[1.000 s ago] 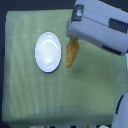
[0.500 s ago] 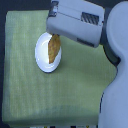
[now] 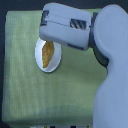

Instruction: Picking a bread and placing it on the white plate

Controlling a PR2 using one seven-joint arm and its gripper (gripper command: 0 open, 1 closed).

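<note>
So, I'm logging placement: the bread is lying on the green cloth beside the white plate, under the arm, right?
Not quite. The exterior view shows the bread lying on the white plate itself, not on the green cloth beside it. It is under the arm, as you said.

One exterior view looks steeply down, close.

Loads of open green cloth [image 3: 25,75] on the exterior view's left of the white plate [image 3: 41,62] and below it. Above and to the right, the grey arm [image 3: 90,45] hangs over the rim, blocking access there.
</note>
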